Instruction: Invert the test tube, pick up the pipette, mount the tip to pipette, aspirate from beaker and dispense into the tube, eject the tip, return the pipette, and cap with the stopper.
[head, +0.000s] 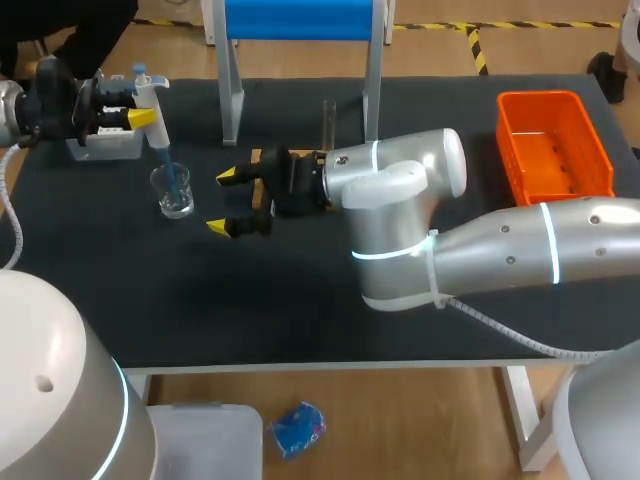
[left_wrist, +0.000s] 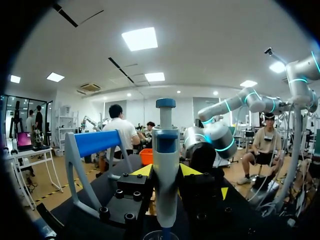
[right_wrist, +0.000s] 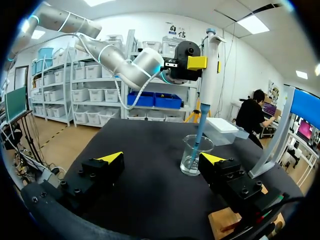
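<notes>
My left gripper (head: 138, 110) is shut on a white and blue pipette (head: 150, 88), held upright at the table's far left. In the left wrist view the pipette (left_wrist: 165, 165) stands between the yellow tips of that gripper (left_wrist: 166, 172). Its blue tip (head: 168, 172) reaches down into a clear glass beaker (head: 173, 192). My right gripper (head: 228, 202) hangs open just right of the beaker. In the right wrist view the beaker (right_wrist: 195, 156) and the pipette (right_wrist: 207, 75) are ahead of the right gripper (right_wrist: 162, 159). A thin clear tube (head: 328, 120) stands upright behind the right wrist.
A white tip box (head: 100, 145) sits under the left gripper at the far left. A wooden rack (head: 257, 178) is mostly hidden behind the right gripper. A blue-topped stand (head: 232, 95) rises at the back, and an orange basket (head: 553, 145) sits far right.
</notes>
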